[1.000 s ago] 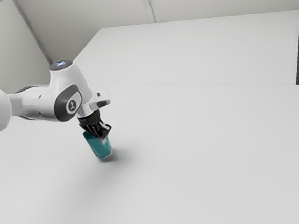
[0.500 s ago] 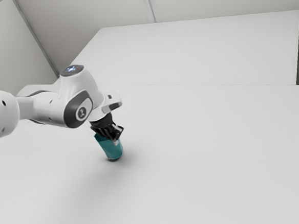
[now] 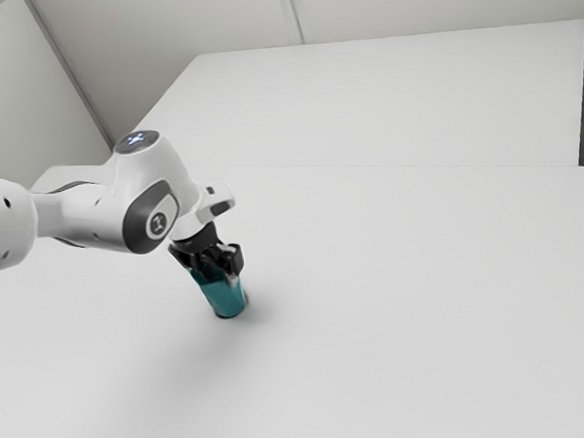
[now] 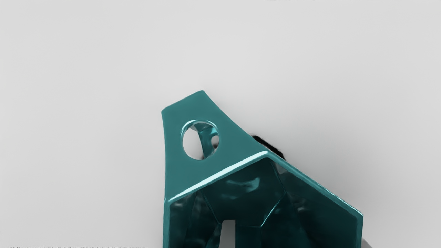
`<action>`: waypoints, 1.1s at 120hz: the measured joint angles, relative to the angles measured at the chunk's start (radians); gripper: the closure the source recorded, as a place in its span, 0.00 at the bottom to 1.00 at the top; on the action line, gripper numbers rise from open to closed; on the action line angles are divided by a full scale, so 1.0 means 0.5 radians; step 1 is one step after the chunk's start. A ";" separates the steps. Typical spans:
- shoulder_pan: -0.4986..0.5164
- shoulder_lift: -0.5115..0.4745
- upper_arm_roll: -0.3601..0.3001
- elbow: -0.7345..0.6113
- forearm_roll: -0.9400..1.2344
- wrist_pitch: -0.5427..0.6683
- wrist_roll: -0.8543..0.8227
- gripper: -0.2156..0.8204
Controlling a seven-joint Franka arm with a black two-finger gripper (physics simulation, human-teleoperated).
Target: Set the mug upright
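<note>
Find the teal mug (image 3: 227,296) mouth up beneath the hand, with its base apparently seated on the worktop (image 3: 377,293) and its lean in the exterior view judged to be perspective more than true tilt. Note the holed handle (image 4: 231,148) jutting clear of both fingers. Record the end effector (image 3: 214,273) as spread, with one fingertip (image 4: 228,236) inside the mouth, apart from the wall, and the other just outside the same wall. Rate the upright pose as apparently met; read the spread fingers as most likely marking a release, the mug having earlier moved with the hand. Advise slow travel in line with the wall, without sideways sweep or wrist roll. Flag the inner fingertip as the chief hazard: liable to catch the rim (image 4: 220,175) and tip the mug. Recommend equal clearance on both faces of the wall, and no downward push, given the narrower base and likely top-heavy handling.
</note>
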 joint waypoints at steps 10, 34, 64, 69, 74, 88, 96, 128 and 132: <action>0.032 -0.012 -0.002 0.001 -0.002 -0.004 -0.007 0.45; 0.061 -0.085 -0.034 0.003 -0.004 -0.043 -0.022 0.30; 0.034 -0.189 -0.044 0.065 -0.003 -0.168 -0.033 0.24; 0.038 -0.193 -0.037 0.103 -0.003 -0.210 -0.034 0.23; 0.041 -0.195 -0.031 0.144 -0.004 -0.254 -0.035 0.23; 0.051 -0.187 -0.010 0.321 -0.061 -0.433 -0.036 0.22; 0.083 -0.168 -0.007 0.498 -0.098 -0.580 -0.037 0.22; 0.078 -0.141 0.016 1.138 -0.127 -1.115 -0.044 0.21; -0.024 -0.120 0.114 1.233 -0.122 -1.188 -0.045 0.21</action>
